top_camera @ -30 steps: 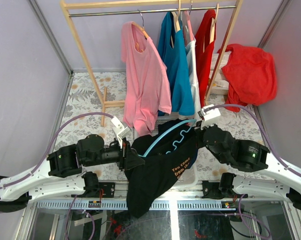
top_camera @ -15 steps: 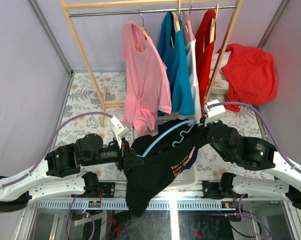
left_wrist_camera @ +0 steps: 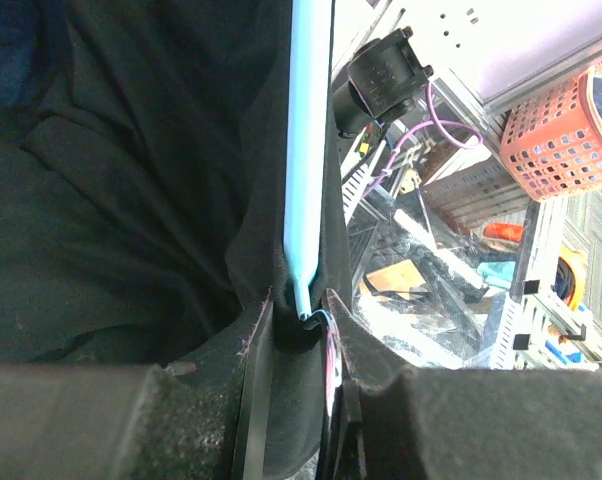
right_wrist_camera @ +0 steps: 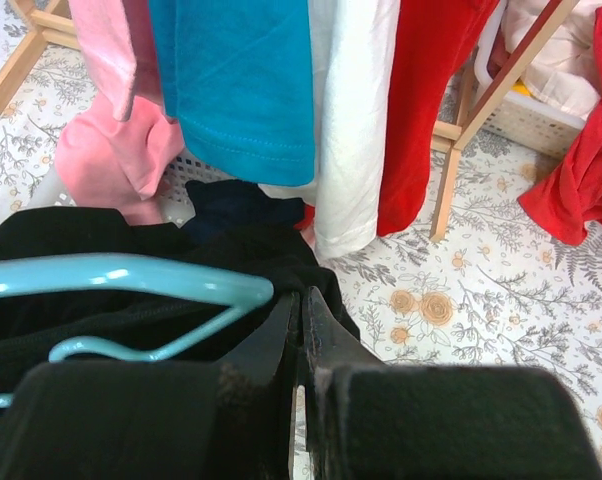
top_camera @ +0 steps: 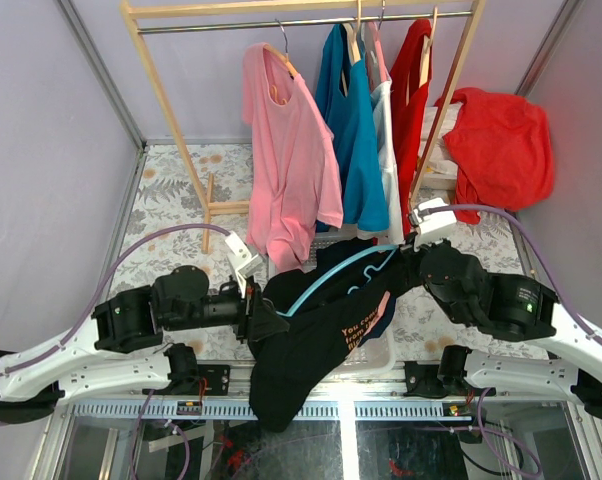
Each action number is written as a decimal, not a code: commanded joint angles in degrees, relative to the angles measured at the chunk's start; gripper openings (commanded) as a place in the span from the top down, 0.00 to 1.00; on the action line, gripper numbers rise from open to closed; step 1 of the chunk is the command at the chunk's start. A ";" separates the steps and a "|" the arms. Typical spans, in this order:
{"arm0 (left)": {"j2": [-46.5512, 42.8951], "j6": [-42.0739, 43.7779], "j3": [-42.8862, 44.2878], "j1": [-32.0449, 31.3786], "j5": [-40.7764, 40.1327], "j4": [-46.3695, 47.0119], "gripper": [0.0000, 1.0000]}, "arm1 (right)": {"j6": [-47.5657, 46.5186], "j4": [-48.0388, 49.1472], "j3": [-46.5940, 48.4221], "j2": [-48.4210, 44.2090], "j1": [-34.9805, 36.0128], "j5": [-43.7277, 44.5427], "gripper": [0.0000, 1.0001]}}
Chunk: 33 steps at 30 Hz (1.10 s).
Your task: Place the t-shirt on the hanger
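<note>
The black t-shirt [top_camera: 306, 350] with a tan print hangs between my two arms, draped over the light blue hanger [top_camera: 331, 275]. In the left wrist view the hanger [left_wrist_camera: 306, 150] runs straight into my left gripper [left_wrist_camera: 301, 312], which is shut on its end with black t-shirt [left_wrist_camera: 131, 200] fabric bunched around it. My right gripper [right_wrist_camera: 302, 300] is shut, its tips pressed into the t-shirt [right_wrist_camera: 281, 255] edge just right of the hanger's [right_wrist_camera: 131, 275] rounded shoulder. From above, the right gripper [top_camera: 409, 268] sits at the hanger's right end and the left gripper [top_camera: 256, 318] at its left end.
A wooden clothes rack [top_camera: 171, 110] behind holds pink [top_camera: 286, 150], blue [top_camera: 351, 130], white and red shirts. A dark navy garment [right_wrist_camera: 236, 205] lies behind the t-shirt. A red garment [top_camera: 496, 145] hangs over a basket at right. The rack's leg [right_wrist_camera: 481, 120] stands ahead of the right gripper.
My right arm has shifted slightly to the right, drawing the t-shirt's fabric along the hanger's right side; the print has moved up and creased. The left gripper stays put.
</note>
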 commanded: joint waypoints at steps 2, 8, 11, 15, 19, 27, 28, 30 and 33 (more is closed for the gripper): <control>1.03 1.31 1.75 -0.18 5.32 -0.94 1.00 | -3.81 -0.81 4.55 0.64 -0.37 7.46 1.00; 2.49 1.02 1.84 -0.20 4.25 -1.48 1.00 | -5.41 -1.30 6.78 0.78 -0.38 7.64 1.00; 3.53 0.98 1.97 -0.26 3.84 -1.98 1.00 | -6.27 -1.66 8.15 0.79 -0.37 7.12 1.00; 4.75 1.15 2.29 -0.27 4.04 -1.76 1.00 | -7.32 -2.12 10.48 1.20 -0.38 5.65 1.00; 6.30 1.24 4.25 -0.19 2.57 -1.83 1.00 | -8.66 -1.37 13.92 2.76 -0.38 1.57 1.00; 16.61 5.94 25.39 -0.25 -9.56 -11.63 1.00 | -13.61 0.54 30.46 11.24 -0.37 -14.29 1.00; 17.72 6.61 27.73 -0.20 -10.42 -12.14 1.00 | -13.91 0.63 32.34 12.17 -0.37 -16.16 1.00; 19.88 8.49 32.53 -0.26 -11.67 -13.18 1.00 | -14.48 0.82 36.41 13.96 -0.36 -20.37 1.00; 23.13 11.07 40.60 -0.22 -13.86 -14.88 1.00 | -15.14 0.81 42.95 17.09 -0.34 -25.97 1.00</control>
